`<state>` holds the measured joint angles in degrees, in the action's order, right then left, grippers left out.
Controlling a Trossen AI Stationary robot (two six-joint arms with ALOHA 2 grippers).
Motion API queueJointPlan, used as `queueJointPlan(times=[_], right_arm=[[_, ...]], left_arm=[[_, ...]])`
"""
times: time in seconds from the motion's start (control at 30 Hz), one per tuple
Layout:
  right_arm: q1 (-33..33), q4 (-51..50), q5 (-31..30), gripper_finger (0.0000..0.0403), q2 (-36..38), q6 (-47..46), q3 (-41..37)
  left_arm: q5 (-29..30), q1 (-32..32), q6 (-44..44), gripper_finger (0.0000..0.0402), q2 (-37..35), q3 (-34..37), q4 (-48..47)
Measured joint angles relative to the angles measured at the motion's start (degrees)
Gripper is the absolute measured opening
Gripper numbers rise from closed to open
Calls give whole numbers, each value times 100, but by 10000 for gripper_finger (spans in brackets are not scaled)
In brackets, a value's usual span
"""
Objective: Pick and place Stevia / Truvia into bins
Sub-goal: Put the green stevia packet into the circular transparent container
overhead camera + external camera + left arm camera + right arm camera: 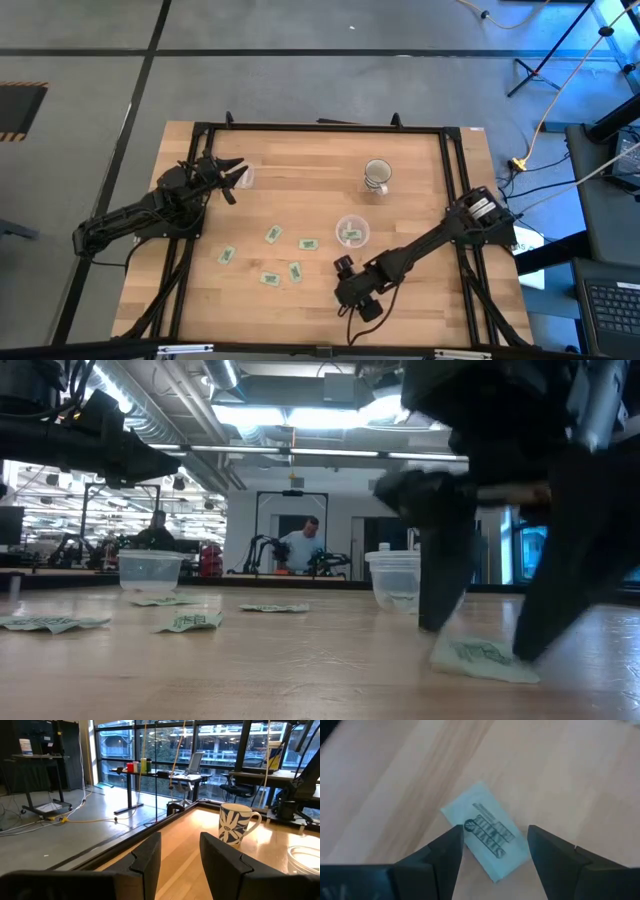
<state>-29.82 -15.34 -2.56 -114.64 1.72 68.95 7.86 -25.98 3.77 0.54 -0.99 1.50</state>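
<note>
From above, the right gripper (pixel 350 296) hung low at the bench's (pixel 420 310) near edge; at bench level, its spread jaws straddled a sachet (pixel 483 658); its wrist view showed that sachet (pixel 487 844) flat between them, untouched.

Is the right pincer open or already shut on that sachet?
Open. The right pincer has its fingers spread on either side of the sachet, which lies flat on the table.

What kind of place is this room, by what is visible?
Probably a robotics lab or workshop: a concrete floor around the wooden table, desks with equipment by big windows, and people working at other robot arms beyond.
</note>
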Motion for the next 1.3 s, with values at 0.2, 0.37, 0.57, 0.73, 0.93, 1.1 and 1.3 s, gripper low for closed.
queueJointPlan(times=[0.2, 0.37, 0.57, 0.73, 0.93, 1.1, 1.3], right_arm=[[9, 15, 4, 226, -119, -260, 24], [9, -19, -17, 226, -130, -448, 22], [8, -46, -19, 213, -141, -448, 15], [9, -43, -27, 181, -147, -444, 15], [9, -69, -32, 152, -152, -432, 41], [9, -163, -34, 145, -158, -428, 168], [9, -972, -30, 144, -170, -441, 547]], left_arm=[[0, 1, 0, 130, -2, 0, -3], [0, 2, 0, 130, -2, 0, -2], [2, 2, 0, 130, -1, 0, -2], [2, 2, 0, 130, -2, 0, 0], [2, 2, 0, 130, -2, 2, 0], [2, 2, 0, 130, -2, 0, 0], [10, 2, -1, 130, -2, 1, 2]])
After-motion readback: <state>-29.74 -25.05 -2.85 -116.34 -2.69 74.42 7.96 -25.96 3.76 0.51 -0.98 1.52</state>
